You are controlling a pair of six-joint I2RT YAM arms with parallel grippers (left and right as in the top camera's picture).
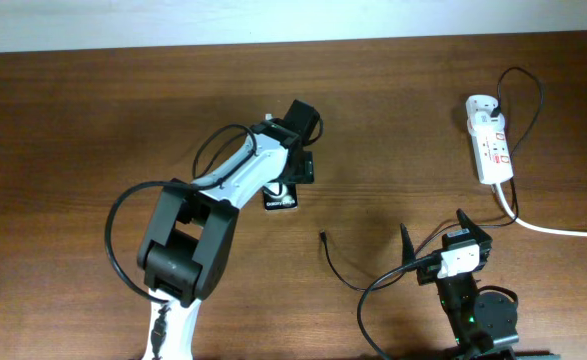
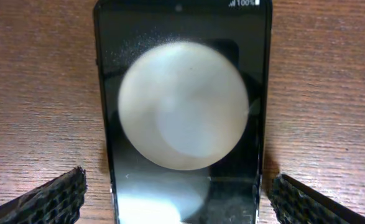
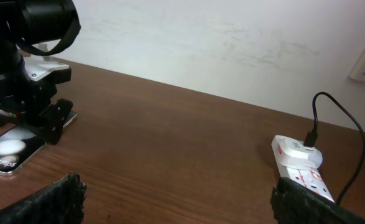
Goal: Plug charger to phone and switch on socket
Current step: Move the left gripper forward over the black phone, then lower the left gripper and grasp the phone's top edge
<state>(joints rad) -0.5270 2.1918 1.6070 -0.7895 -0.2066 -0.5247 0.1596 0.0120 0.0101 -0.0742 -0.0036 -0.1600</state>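
The black phone (image 1: 282, 197) lies flat on the table, mostly under my left gripper (image 1: 298, 165). In the left wrist view the phone (image 2: 182, 112) fills the middle, its screen showing a white round spot, and my open left gripper (image 2: 179, 199) straddles it without touching. The phone also shows in the right wrist view (image 3: 8, 152). The charger cable (image 1: 338, 262) lies loose, its plug tip (image 1: 323, 236) right of the phone. The white socket strip (image 1: 488, 140) lies at the far right and shows in the right wrist view (image 3: 300, 165). My right gripper (image 1: 438, 240) is open and empty (image 3: 176, 199).
A thick white cord (image 1: 563, 230) runs from the socket strip to the right edge. A thin black cable (image 1: 528, 90) loops up from the strip's far end. A pale wall (image 3: 201, 37) stands behind the table's back edge.
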